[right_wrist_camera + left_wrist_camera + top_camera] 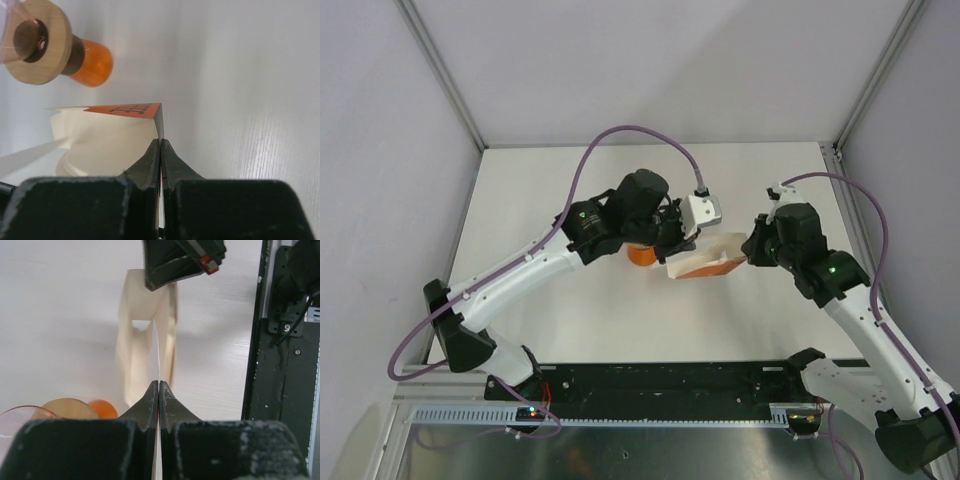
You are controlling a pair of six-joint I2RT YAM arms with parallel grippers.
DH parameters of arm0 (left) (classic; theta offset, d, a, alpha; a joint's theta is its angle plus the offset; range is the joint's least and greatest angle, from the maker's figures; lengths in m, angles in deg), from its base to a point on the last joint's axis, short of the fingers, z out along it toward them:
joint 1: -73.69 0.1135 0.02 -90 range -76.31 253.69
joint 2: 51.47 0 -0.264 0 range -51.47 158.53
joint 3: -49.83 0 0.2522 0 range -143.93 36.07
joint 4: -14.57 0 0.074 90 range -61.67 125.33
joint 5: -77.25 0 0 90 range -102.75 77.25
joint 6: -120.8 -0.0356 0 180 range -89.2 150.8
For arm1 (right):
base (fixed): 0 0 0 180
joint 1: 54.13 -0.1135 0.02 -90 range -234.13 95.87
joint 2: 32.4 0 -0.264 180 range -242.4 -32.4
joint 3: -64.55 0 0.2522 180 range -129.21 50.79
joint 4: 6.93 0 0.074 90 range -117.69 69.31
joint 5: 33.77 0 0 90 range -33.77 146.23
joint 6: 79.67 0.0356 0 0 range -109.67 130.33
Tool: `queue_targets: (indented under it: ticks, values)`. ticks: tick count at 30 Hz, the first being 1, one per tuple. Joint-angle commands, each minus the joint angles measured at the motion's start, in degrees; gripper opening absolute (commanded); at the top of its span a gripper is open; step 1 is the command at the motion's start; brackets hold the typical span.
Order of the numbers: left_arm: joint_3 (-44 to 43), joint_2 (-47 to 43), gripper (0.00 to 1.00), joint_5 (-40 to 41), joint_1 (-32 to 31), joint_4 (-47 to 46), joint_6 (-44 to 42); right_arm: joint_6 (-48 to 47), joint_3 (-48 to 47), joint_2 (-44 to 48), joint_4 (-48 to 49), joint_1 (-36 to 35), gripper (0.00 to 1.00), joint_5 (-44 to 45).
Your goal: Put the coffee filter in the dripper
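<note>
An orange packet [705,265] printed "COFFEE" hangs above the table between both grippers, with white paper inside. My right gripper [160,141] is shut on the packet's [125,108] corner. My left gripper [158,383] is shut on a thin white sheet seen edge-on, the coffee filter [30,156], which stretches from the packet's open mouth [145,305]. The dripper [10,30], a clear pinkish cone with a wooden collar [42,42], shows at the top left of the right wrist view. The left arm hides most of it from above.
A small orange cup [92,62] sits right against the dripper's wooden collar, just left of the packet. The black mounting rail [280,365] runs along the table's near edge. Grey walls close in the white table [570,190] on three sides.
</note>
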Motion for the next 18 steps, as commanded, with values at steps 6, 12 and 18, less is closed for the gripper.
queue_targets:
  ticks: [6, 12, 18]
  values:
    - [-6.6, -3.1, 0.0, -4.9, 10.0, -1.6, 5.6, -3.3, 2.9, -0.9, 5.2, 12.9, 0.0, -5.2]
    - [-7.4, -5.4, 0.0, -8.7, 15.6, -1.4, 8.6, -5.9, 3.4, -6.6, 11.2, 21.2, 0.0, -6.1]
    - [-7.7, -8.4, 0.0, -10.3, 22.4, -0.6, 10.2, -7.1, 3.4, -13.3, 16.9, 27.0, 0.0, -6.6]
